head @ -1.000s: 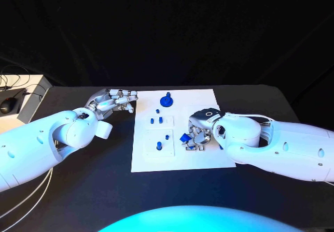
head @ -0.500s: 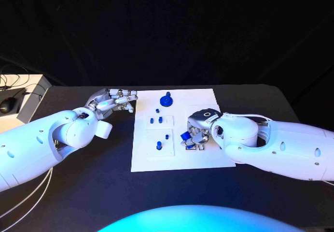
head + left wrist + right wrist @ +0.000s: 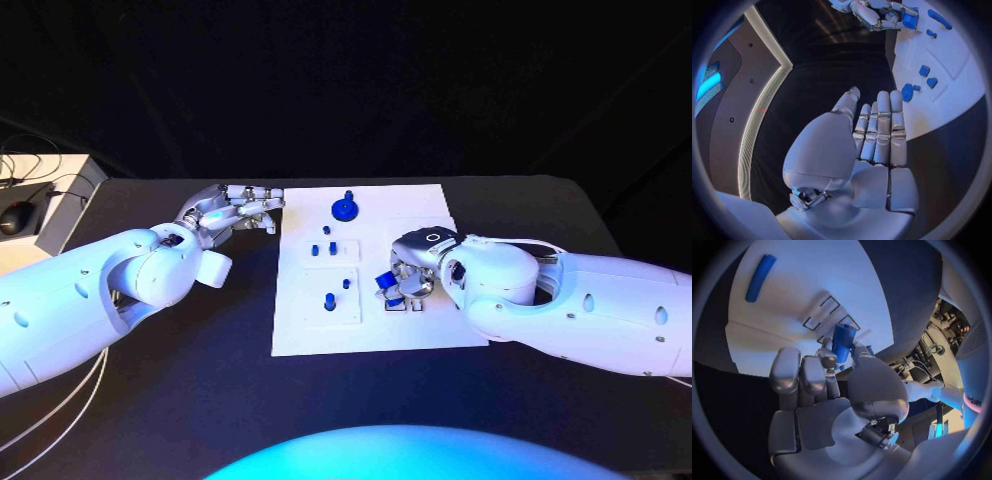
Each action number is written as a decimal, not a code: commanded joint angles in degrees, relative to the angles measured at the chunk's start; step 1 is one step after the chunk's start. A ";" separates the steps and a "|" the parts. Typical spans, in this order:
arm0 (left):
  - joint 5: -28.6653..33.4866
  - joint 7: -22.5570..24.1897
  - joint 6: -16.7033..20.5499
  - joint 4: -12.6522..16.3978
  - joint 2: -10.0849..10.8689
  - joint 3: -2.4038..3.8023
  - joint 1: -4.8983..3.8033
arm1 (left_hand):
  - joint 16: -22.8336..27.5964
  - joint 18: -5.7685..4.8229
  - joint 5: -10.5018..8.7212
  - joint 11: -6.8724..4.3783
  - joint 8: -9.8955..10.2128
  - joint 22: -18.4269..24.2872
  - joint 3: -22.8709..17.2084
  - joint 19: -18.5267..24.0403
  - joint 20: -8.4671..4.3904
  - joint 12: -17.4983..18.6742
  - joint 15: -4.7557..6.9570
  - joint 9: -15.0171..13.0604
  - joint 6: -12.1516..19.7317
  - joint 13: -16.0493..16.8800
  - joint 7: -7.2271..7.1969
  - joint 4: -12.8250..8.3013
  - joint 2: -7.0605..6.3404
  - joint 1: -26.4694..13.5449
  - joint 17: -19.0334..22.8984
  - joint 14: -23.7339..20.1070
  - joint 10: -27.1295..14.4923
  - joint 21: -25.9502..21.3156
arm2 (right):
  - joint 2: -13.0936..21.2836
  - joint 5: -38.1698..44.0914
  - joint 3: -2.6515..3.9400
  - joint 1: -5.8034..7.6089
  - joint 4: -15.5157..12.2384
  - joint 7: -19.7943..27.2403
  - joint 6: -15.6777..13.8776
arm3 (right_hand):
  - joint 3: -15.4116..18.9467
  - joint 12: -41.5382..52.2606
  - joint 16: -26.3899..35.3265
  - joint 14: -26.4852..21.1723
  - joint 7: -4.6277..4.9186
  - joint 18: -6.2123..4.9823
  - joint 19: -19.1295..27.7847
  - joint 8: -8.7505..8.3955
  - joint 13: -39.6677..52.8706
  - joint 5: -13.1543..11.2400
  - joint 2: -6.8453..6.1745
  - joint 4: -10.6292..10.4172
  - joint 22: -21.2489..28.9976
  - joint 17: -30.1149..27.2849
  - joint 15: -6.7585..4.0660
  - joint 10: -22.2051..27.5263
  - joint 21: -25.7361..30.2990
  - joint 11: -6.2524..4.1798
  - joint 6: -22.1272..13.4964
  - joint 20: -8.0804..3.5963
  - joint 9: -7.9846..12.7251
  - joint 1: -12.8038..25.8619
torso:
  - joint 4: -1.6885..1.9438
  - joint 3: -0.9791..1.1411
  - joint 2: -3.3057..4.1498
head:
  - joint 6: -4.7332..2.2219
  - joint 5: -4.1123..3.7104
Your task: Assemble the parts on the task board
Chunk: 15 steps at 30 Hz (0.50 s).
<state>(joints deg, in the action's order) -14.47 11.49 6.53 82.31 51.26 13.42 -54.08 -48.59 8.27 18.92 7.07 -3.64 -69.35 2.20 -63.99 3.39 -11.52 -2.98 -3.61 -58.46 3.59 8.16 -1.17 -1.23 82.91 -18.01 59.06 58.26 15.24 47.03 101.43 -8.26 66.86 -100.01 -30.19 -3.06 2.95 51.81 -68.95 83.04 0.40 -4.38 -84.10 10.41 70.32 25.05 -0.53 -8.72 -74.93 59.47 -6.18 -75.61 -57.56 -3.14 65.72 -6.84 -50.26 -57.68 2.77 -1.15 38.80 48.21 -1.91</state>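
The white task board [image 3: 378,325] lies in the middle of the black table. My right hand [image 3: 408,279] hovers over its right half and pinches a small blue part [image 3: 387,281] between thumb and fingers; the right wrist view shows that blue part [image 3: 842,340] upright above outlined slots [image 3: 826,315]. A blue rod [image 3: 759,271] lies flat on the board. A round blue part [image 3: 346,209] stands at the far edge, and small blue pieces [image 3: 327,248] sit in the left plates. My left hand [image 3: 238,208] rests by the board's far left corner, fingers straight and holding nothing [image 3: 877,134].
A pale stand with a computer mouse [image 3: 18,218] sits at the table's far left, with cables beside it. Bare black table [image 3: 173,390] lies in front of the board.
My right hand has shifted slightly toward the board's middle with the blue part still pinched. The left hand has not moved.
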 commanded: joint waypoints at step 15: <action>0.06 -0.50 -1.74 0.19 0.15 0.02 0.02 | -0.06 -0.07 0.39 0.13 -0.12 -0.17 -0.11 -0.37 -0.16 -0.24 -0.14 -0.02 0.31 -0.03 -0.14 0.12 -0.04 0.08 0.06 -0.31 -0.49 -0.31 | 3.09 -24.87 0.26 1.16 -1.23 -5.23 -4.62 | -7.79 0.22 -0.19 0.21 -0.21 1.03 -2.84 0.53 0.31 1.82 -1.21 4.21 -8.06 0.22 -0.36 -0.40 -1.27 -0.35 0.38 -0.45 -0.32 1.37 | -0.05 0.00 -0.04 | 0.13 -0.08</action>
<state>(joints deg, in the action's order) -14.48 11.01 6.10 82.34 51.43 13.41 -54.07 -48.59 8.27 18.92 7.19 -3.64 -69.46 2.20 -63.99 3.39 -11.52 -2.98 -3.61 -58.46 3.59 8.16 -1.17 -1.23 82.91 -18.02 59.06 58.13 15.24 49.96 84.22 -8.01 67.87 -101.14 -33.90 -7.31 -1.30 51.82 -68.95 83.23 0.23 -4.38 -84.10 10.87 70.58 26.76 -1.66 -8.45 -74.92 59.72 -6.36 -75.96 -58.49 -3.16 65.90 -6.84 -50.54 -56.53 2.69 -1.13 38.78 48.31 -1.89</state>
